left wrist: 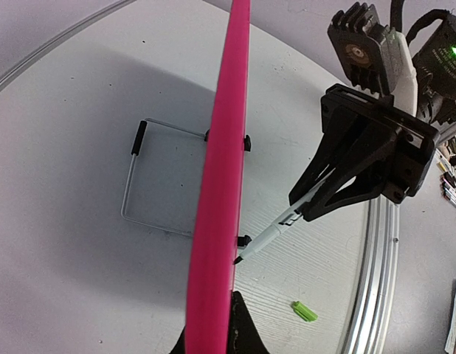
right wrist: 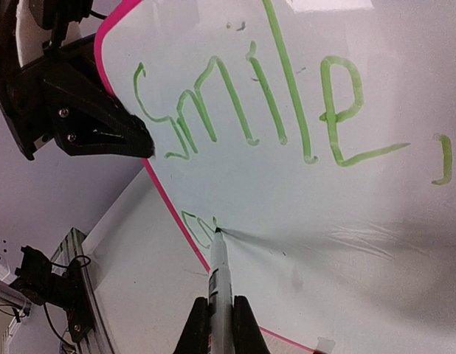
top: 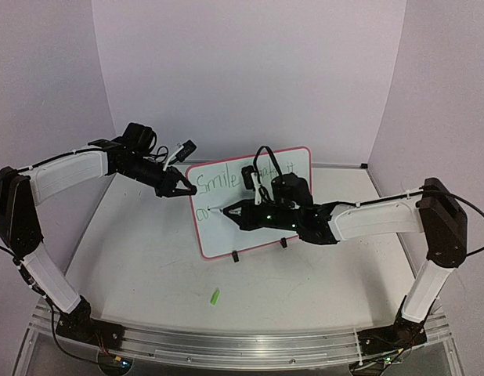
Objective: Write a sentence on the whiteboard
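The whiteboard (top: 261, 227) stands tilted on the table on two black clip feet, its pink rim (left wrist: 220, 184) edge-on in the left wrist view. My left gripper (top: 179, 188) (left wrist: 217, 328) is shut on its upper left rim. My right gripper (top: 236, 210) (right wrist: 219, 324) is shut on a grey marker (right wrist: 219, 269) whose tip touches the board's lower left. The sentence (right wrist: 272, 103) reads "Smile," in green on the top line, with more words partly hidden behind the right arm. Below it, a second line (right wrist: 198, 225) consists of two small letters ending at the marker tip.
A green marker cap (top: 215, 297) (left wrist: 304, 311) lies on the table in front of the board. A wire stand (left wrist: 150, 177) lies flat behind the board. Purple walls close in the table on three sides, and a metal rail (top: 226, 345) runs along its near edge.
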Motion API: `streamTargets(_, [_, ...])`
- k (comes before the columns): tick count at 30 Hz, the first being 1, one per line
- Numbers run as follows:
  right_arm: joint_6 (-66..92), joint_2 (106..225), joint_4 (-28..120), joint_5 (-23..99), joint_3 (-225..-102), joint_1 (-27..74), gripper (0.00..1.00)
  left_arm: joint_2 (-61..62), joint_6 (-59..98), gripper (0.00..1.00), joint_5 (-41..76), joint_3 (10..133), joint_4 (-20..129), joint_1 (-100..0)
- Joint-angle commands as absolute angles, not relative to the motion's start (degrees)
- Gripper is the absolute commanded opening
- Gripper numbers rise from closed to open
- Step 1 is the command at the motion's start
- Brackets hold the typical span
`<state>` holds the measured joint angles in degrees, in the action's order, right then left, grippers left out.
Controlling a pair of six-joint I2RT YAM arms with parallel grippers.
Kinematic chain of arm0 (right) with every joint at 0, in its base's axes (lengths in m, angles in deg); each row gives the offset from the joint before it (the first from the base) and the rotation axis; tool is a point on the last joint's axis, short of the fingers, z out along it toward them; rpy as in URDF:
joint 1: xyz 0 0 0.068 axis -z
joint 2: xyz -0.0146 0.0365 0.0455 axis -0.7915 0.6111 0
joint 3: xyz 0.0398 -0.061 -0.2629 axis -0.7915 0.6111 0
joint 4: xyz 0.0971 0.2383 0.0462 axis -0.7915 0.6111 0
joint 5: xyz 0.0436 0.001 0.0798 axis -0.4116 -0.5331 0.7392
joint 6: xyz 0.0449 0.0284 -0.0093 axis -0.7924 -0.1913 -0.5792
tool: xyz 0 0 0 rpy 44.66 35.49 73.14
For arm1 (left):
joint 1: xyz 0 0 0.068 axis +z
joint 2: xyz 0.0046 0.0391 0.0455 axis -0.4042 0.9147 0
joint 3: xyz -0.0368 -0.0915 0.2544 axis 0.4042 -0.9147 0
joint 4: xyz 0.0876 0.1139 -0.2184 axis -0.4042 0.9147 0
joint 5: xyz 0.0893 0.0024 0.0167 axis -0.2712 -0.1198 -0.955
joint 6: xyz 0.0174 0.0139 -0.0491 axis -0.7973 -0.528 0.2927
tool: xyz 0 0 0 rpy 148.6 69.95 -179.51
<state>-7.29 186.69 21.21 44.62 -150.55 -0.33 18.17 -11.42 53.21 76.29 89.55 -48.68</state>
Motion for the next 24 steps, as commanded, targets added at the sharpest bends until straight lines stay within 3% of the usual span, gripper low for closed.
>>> streamTargets(1, [-7.8,186.5,21.9,42.7,-150.0,-0.3,0.00,17.9,-15.4,0.00,45.9,76.9,89.1,-48.6])
streamTargets(24, [-7.6,185.7,24.8,41.0,-150.9,-0.4,0.00,17.7,-15.4,0.00,45.9,77.0,89.2,-48.6])
